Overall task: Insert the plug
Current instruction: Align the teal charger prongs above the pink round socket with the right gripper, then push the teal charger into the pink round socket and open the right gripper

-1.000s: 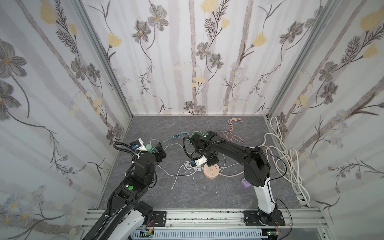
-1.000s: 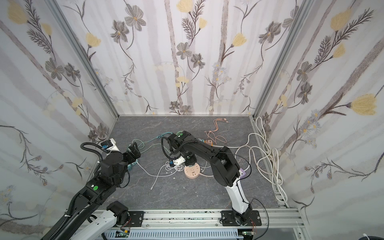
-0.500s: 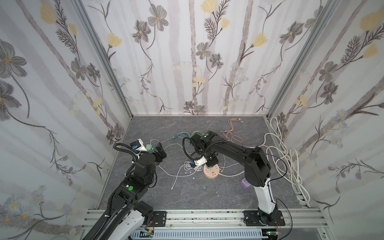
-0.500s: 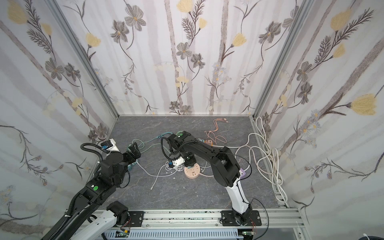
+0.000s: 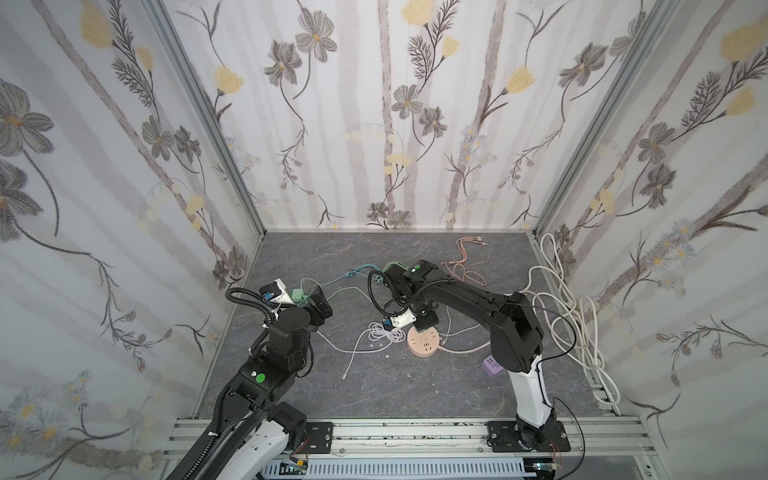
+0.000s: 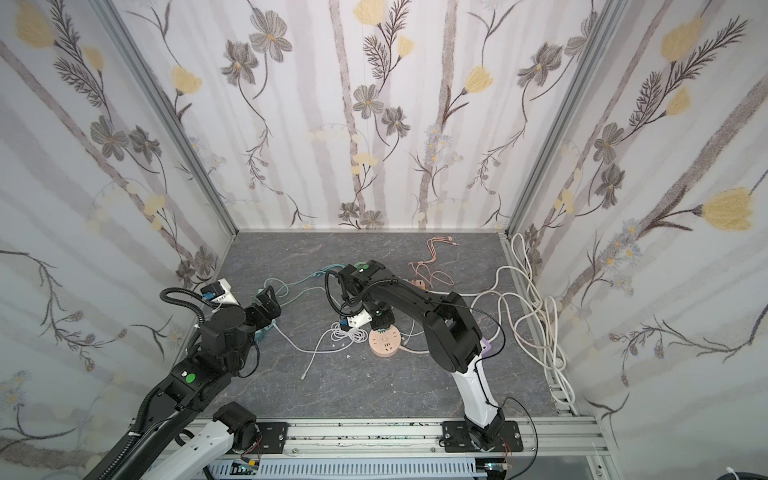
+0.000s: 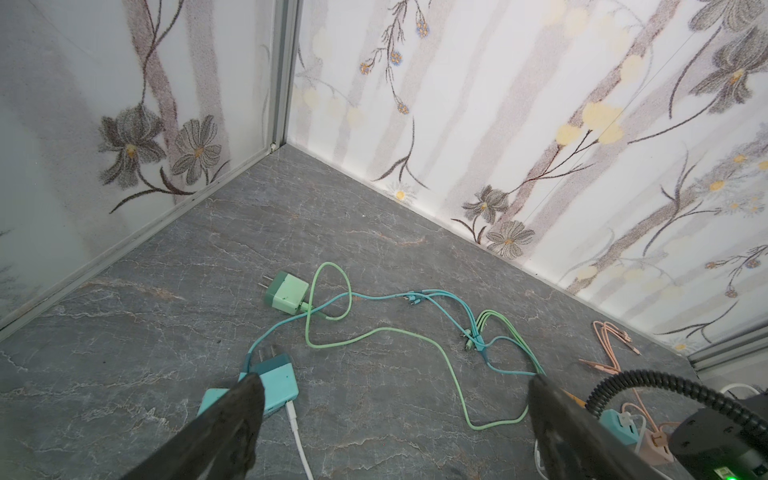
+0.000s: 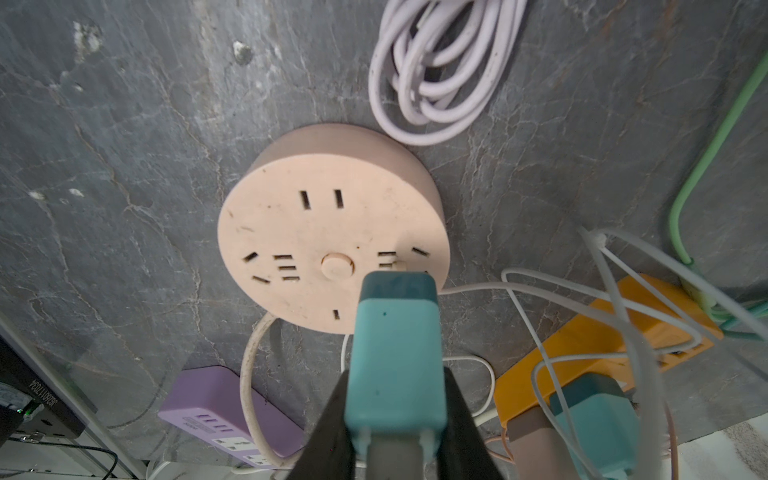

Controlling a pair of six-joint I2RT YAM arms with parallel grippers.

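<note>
Centrally on the grey stone-patterned tabletop (image 5: 376,395), the right arm is seen folded down over the round peach-pink plastic socket disc (image 5: 423,343), while the left arm is parked near the left wall. The left arm is plainly the nearer of the two. The left gripper (image 7: 395,386) is shown with its fingers spread fully and nothing between them, above a second teal charger (image 7: 276,384) and a pale green charger (image 7: 286,293) lying among coloured cables.

The task's thing, a teal block-shaped plastic plug adapter (image 8: 397,353), is clamped on its two flanks by the partly closed right gripper (image 8: 397,399). Its long axis is laid along the fingers and pointed out from them at the disc's flat face. Its darker prong end is met by that face near the rim, beside the slots next to the round centre button (image 8: 337,266). The coming push is judged to depend on that axis being kept square to the face and the prongs being matched to one slot pair.

In both top views the plug is hidden under the wrist, and only the gripper over the disc's far edge can be made out. The slots are revealed by the right wrist view alone, yet the prongs are covered there by the plug's own body, so their depth cannot be told.
</note>
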